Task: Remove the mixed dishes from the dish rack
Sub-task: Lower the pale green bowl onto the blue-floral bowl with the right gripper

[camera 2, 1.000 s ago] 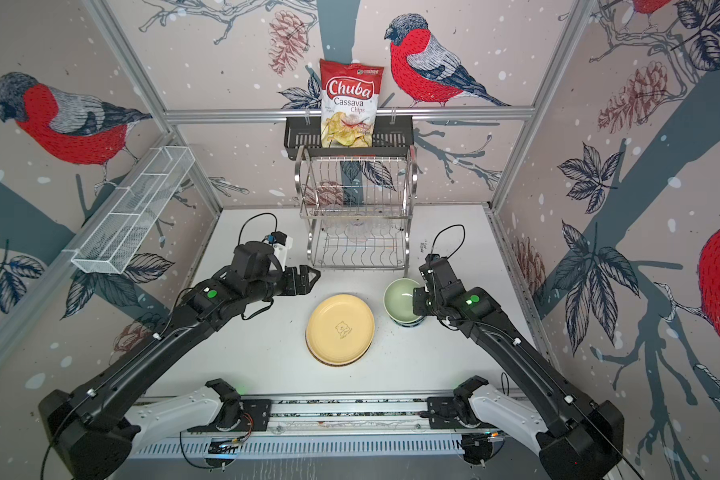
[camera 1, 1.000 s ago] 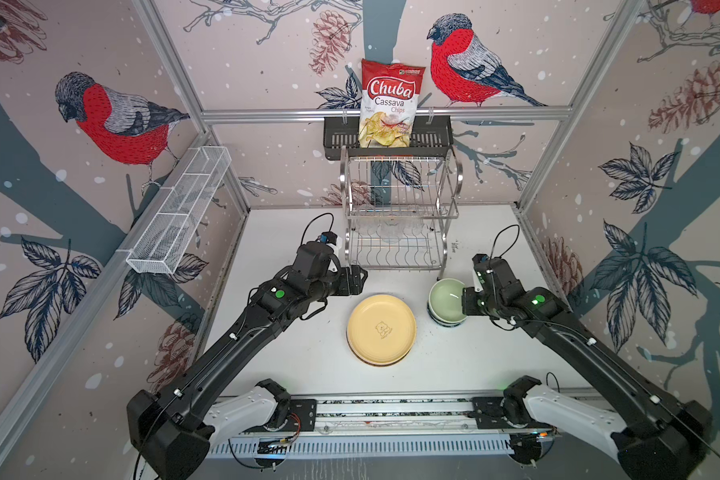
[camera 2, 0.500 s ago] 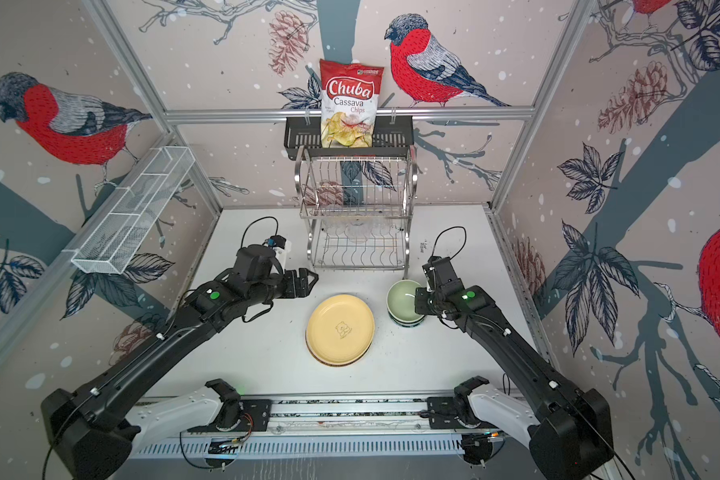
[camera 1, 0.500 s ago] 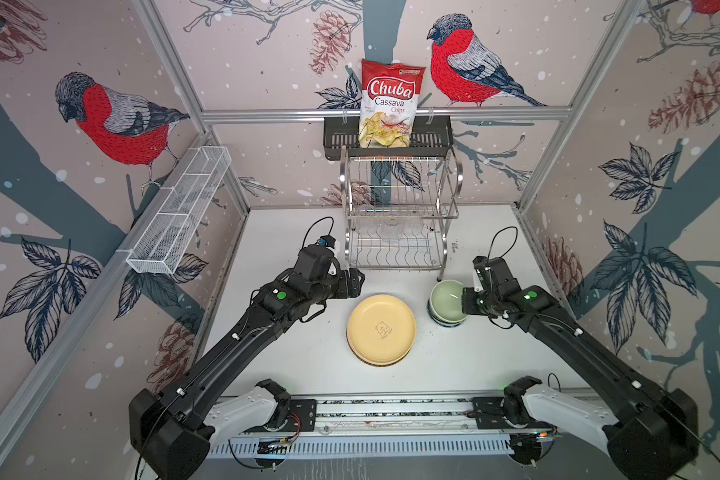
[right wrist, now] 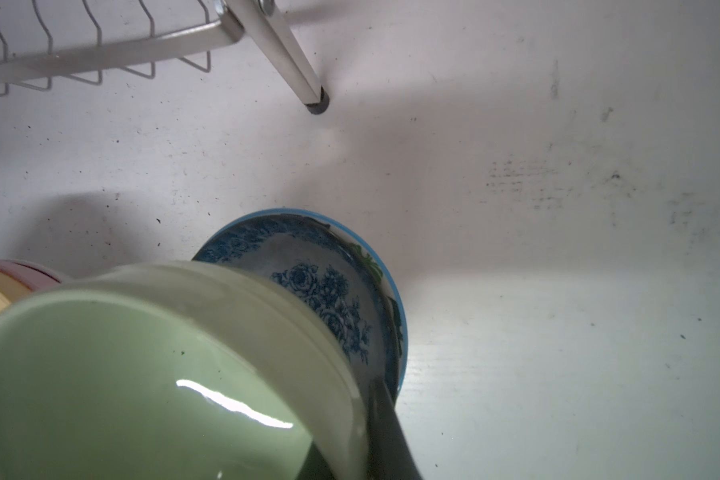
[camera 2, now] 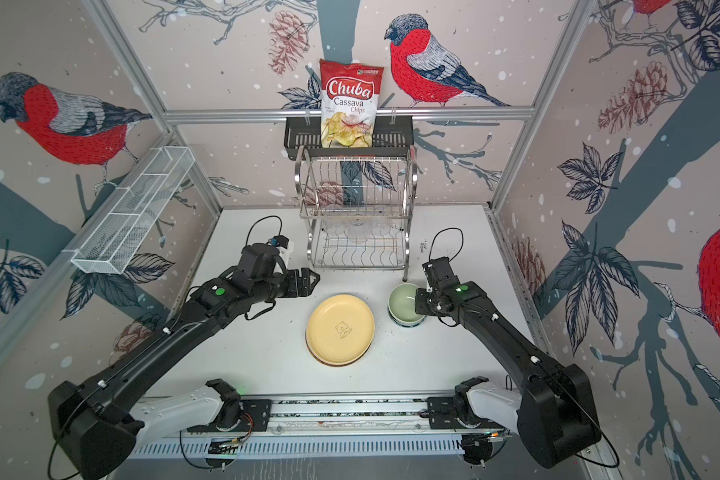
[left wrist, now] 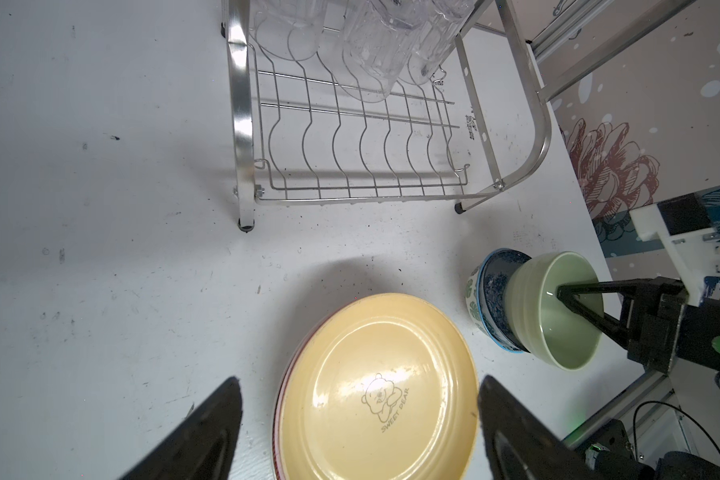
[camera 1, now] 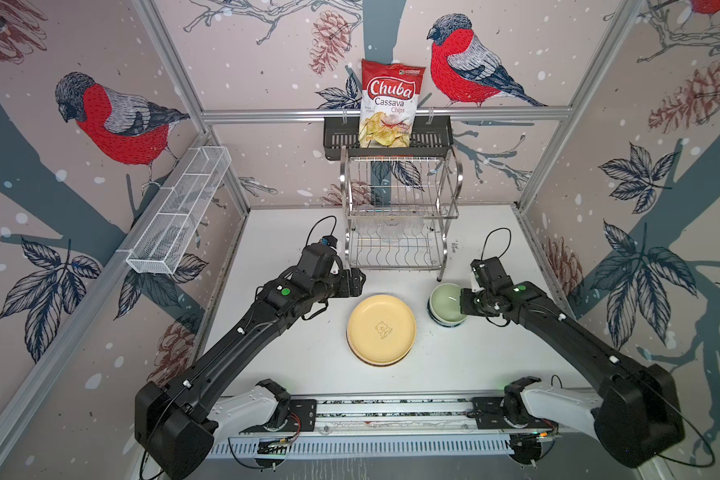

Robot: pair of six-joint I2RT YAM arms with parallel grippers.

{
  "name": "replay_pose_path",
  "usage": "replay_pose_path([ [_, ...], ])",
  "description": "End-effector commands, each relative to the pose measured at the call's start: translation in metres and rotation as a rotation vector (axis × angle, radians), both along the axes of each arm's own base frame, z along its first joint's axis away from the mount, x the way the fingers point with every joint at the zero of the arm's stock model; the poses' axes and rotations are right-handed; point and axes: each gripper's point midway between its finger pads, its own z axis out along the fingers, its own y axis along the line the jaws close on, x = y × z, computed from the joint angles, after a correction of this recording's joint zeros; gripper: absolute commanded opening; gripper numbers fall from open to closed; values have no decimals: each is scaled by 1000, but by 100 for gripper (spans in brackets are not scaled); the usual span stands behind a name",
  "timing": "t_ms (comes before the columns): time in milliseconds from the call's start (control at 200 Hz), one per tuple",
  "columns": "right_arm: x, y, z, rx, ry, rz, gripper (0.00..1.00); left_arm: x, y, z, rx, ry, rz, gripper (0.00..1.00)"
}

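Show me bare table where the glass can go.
Bare: the strip right of the rack, and the front, between the plate and the rail. Crowded: plate to bowls, with the right pincer on the green bowl.

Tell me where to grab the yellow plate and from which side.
Pinch the raised rim of the yellow plate, coming from the left gripper, one finger over the lip. It lies flat, face up on other plates, and the bowls sit near its right edge.
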Motion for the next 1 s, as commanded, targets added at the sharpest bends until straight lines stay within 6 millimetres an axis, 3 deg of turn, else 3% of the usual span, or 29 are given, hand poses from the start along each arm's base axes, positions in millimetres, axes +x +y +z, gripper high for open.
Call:
replay_pose_path([
  [0,1,3,-2,17,3,-3,0,3,-1,4,-8,-19,-8,88],
  [360,5,1,-10,-6,17,-16,2,0,3,4,-8,-20,1,88],
  [635,7,-1,-15,-20,19,-18,12,-3,8,-9,5,6,12,88],
  [996,9,-3,-9,-13,4,-28,25,-3,12,-6,1,-5,28,88],
])
